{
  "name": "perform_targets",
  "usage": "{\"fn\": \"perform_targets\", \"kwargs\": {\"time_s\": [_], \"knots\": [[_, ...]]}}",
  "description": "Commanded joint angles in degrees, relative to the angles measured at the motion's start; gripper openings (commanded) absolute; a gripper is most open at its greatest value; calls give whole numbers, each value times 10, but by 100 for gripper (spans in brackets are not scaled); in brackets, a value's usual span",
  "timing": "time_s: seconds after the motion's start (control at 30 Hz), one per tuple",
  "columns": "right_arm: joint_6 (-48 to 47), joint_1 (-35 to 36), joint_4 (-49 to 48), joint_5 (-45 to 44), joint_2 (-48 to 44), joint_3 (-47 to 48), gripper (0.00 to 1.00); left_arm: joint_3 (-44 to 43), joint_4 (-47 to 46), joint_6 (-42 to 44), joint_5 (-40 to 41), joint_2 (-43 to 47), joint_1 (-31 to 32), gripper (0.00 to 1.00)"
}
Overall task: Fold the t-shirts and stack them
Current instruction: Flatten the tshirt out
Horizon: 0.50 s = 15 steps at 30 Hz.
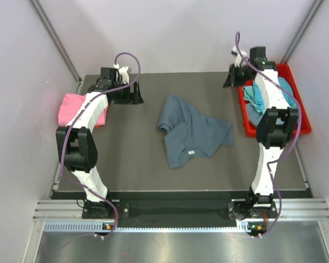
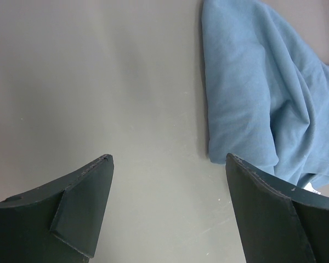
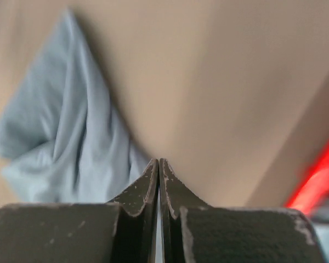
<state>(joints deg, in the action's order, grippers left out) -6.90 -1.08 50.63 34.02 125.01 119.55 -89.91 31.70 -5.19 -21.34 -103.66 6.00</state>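
A slate blue-grey t-shirt lies crumpled in the middle of the table, a white label showing near its front hem. A pink t-shirt lies at the table's left edge, partly under my left arm. A turquoise t-shirt and a darker blue one sit in the red bin. My left gripper is open over bare table at the back left; in the left wrist view the left gripper has the blue-grey t-shirt to its right. My right gripper is shut with nothing in it, the blue-grey t-shirt beyond it.
The red bin stands at the table's right edge, under my right arm; it shows as a red blur in the right wrist view as the bin. Pale walls enclose the table on three sides.
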Motion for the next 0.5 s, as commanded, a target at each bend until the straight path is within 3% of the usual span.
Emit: {"fn": "perform_targets", "kwargs": {"time_s": [0.0,0.03,0.07,0.13,0.17,0.27,0.47], "knots": [[-37,41,65,-45,8,87,2,-17,-4,7,-2,18,1,88],[-21,43,48,-32,-8,56,10,-18,-4,7,-1,18,2,88],[18,43,42,-21,-40,-22,41,-18,-2,8,0,20,1,88],[47,42,31,3,-73,-108,55,-19,-2,9,-1,21,1,88],[65,38,27,19,-106,-186,59,-18,-2,8,-1,21,1,88],[85,29,37,35,-149,-289,62,-11,-5,7,-2,24,1,89],[97,19,48,10,-190,-402,63,-3,-11,-3,-10,18,1,88]]}}
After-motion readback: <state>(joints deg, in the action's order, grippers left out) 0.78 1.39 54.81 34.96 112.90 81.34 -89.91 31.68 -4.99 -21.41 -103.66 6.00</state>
